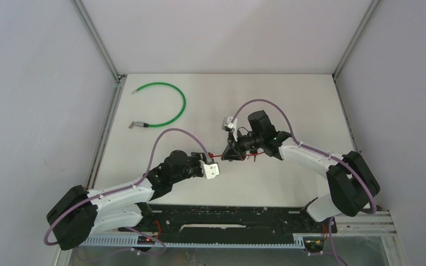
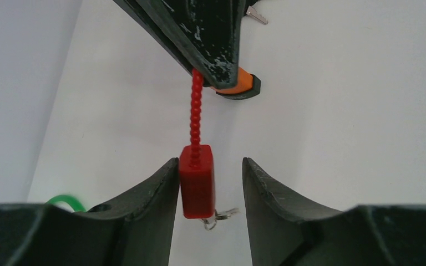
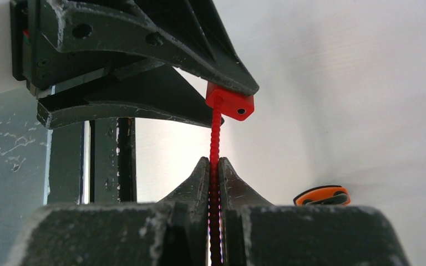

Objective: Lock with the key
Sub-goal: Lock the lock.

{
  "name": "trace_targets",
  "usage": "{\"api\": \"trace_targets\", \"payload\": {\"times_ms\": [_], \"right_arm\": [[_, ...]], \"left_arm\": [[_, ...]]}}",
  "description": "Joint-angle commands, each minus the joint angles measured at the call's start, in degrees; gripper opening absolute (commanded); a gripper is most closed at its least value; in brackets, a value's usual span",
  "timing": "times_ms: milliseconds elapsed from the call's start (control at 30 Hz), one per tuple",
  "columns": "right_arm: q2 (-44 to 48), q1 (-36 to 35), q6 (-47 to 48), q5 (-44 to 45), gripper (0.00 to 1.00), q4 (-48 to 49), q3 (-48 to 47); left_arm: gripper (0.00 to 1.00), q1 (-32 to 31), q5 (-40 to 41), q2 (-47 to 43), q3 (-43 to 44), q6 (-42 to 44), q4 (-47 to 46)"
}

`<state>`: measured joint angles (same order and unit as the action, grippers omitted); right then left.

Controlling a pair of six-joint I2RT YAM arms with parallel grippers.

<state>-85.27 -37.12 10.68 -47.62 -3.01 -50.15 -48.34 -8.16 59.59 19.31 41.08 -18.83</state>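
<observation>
Lead: Where does the locking stand, left to right?

Tech: Green cable lies far left on the table, not involved. Left gripper is released, jaws either side of the red lock, one finger just beside it, the other apart. The lock hangs above mid-table by its beaded strap, which the right gripper clenches.

Lead: Next?

Tech: I judge it a steadying grasp: the left must close squarely on the block. A metal ring shows beneath; whether that is the key, I cannot tell.
</observation>
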Motion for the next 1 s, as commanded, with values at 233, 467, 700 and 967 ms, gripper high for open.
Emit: {"api": "trace_targets", "payload": {"times_ms": [233,467,700,967], "right_arm": [[2.6,0.6,-0.8,-1.1,0.0,4.6,-0.2],[2.6,0.6,-0.9,-1.0,0.0,4.5,-0.2],[3.0,1.0,-1.4,-1.2,0.0,5.4,0.3],[9.9,5.1,-5.9,-0.9,0.33,14.2,6.6]], "left_arm": [[0.43,0.3,-0.6,-0.4,-0.6,0.5,-2.1],[0.23,0.3,-0.1,1.0,0.6,0.4,-2.6],[0.0,0.3,2.7,3.4,2.0,-0.8,-2.9],[0.0,1.0,5.2,4.8,2.1,2.9,-5.5]]}}
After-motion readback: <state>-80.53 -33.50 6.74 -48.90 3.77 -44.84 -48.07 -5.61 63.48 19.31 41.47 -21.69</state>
